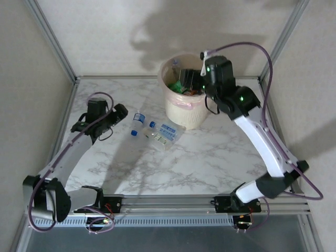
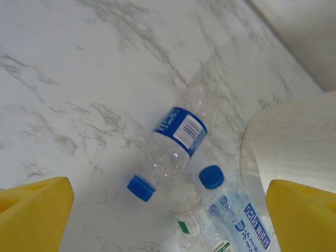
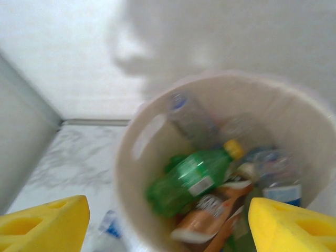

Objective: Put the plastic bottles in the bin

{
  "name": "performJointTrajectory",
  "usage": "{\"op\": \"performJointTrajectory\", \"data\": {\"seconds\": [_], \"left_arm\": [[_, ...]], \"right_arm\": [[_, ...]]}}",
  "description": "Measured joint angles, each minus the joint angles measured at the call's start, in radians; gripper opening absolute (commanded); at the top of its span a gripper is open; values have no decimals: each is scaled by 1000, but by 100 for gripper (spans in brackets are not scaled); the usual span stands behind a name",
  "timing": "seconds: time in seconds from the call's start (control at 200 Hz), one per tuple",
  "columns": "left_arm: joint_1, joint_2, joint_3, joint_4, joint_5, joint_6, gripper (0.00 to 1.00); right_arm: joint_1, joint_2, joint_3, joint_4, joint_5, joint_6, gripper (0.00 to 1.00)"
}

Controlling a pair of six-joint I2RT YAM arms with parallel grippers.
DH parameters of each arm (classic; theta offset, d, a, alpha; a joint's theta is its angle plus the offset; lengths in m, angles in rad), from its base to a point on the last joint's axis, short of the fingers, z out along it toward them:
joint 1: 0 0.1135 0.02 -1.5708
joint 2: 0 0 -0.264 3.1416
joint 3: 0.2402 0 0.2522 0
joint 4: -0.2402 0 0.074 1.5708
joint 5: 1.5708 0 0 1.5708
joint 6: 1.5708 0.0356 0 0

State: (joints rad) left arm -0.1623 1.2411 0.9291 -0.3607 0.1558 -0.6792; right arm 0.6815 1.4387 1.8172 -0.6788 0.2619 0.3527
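**Bottle clearing, apparently at a late stage, to judge by the heap in the bin.** The left end effector (image 2: 168, 202) hangs released and empty above the table (image 2: 79, 79). Its yellow fingers (image 2: 34, 212) are spread wide over three plastic bottles (image 1: 153, 130) that lie bunched just beside the bin (image 1: 181, 113). These are a clear bottle with a blue label (image 2: 178, 139), a second blue-capped bottle (image 2: 233, 215), and a third bottle (image 2: 186, 215) wedged between them, seemingly touching both. The right end effector (image 3: 168, 212), likewise released with nothing between its fingers, hovers over the bin's mouth, where a green bottle (image 3: 191, 178) and an orange-labelled bottle (image 3: 202, 212) top a pile of others. Likely hazards: closing on one bottle of so tight a cluster may catch or shove a neighbour, and a round, light bottle so nudged could roll off across the table. Thin clear plastic may buckle and slip from the grip. A carry toward the bin could bump its wall, or meet the right arm if that arm is above the opening. The pile is high enough that a dropped bottle might bounce out.
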Motion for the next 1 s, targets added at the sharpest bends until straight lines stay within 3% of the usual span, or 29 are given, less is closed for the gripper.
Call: {"op": "performJointTrajectory", "data": {"seconds": [0.175, 0.461, 0.806, 0.996], "left_arm": [[-85, 174, 65, 28, -39, 22, 93], [-97, 457, 242, 53, -76, 76, 93], [-134, 657, 442, 8, -142, 174, 90], [-162, 716, 472, -9, -179, 209, 88]], "right_arm": [[132, -124, -187, 82, -38, 55, 78], [253, -190, -372, 119, -35, 142, 78], [277, -206, -418, 146, -26, 185, 81], [277, -206, -418, 160, -23, 191, 82]]}}
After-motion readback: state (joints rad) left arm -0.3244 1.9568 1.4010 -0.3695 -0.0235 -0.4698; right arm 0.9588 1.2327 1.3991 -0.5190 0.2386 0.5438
